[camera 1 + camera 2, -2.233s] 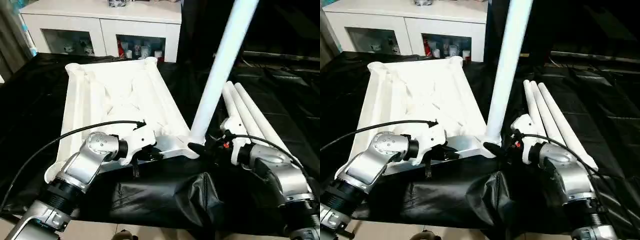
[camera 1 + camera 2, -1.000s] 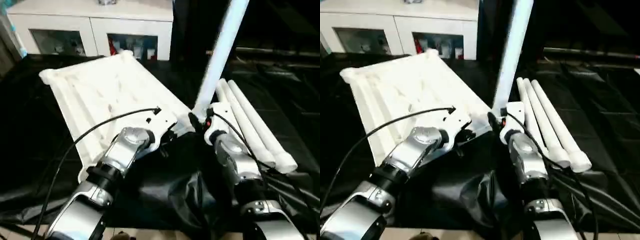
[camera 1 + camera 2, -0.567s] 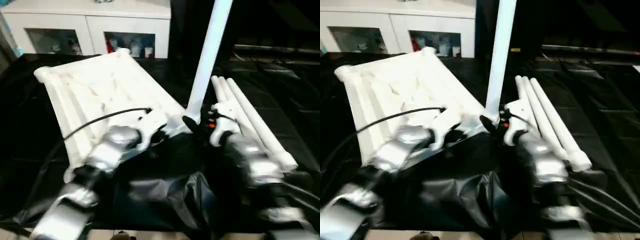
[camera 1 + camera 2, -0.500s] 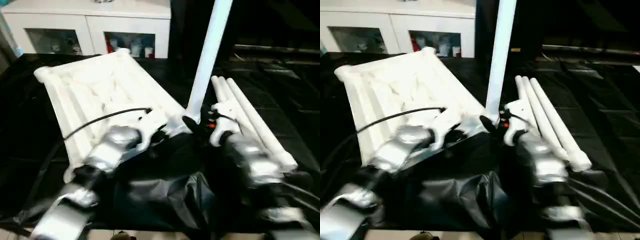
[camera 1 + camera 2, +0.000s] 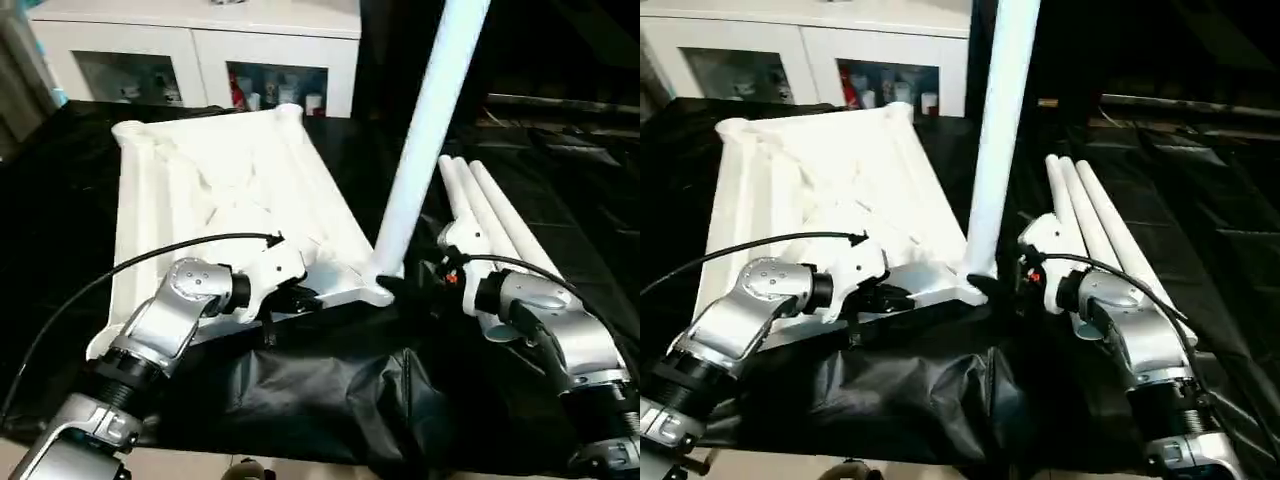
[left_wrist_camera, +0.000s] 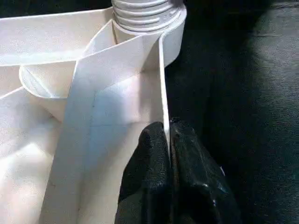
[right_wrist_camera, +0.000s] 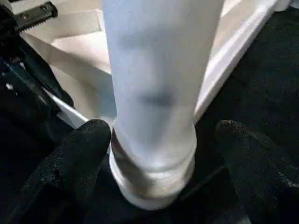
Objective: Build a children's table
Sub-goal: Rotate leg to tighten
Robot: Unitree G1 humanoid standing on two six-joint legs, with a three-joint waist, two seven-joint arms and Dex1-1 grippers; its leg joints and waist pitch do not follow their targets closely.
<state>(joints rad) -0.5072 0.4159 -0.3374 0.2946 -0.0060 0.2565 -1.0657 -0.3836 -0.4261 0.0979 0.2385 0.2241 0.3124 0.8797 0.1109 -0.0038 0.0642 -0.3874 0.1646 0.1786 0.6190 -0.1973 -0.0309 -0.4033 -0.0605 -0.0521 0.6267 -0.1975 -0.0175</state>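
The children's table lies upside down on black cloth, its white tabletop (image 5: 230, 200) showing the ribbed underside. One white leg (image 5: 425, 140) stands upright in the near right corner socket (image 6: 147, 11). Three more legs (image 5: 500, 230) lie side by side to the right. My left gripper (image 5: 300, 295) is shut on the tabletop's thin near rim (image 6: 162, 84), next to that socket. My right gripper (image 7: 159, 135) is open around the base of the upright leg. One black finger (image 7: 84, 144) stands on each side with a gap to the tube.
A white cabinet (image 5: 200, 40) with glass doors stands behind the work surface. The black cloth (image 5: 320, 390) is bunched into folds at the near edge, just in front of both grippers. A black cable (image 5: 150, 265) loops over my left forearm.
The head view has barely shifted. The leg still stands in its socket and my left gripper keeps its hold on the rim. My right gripper stays at the leg's base.
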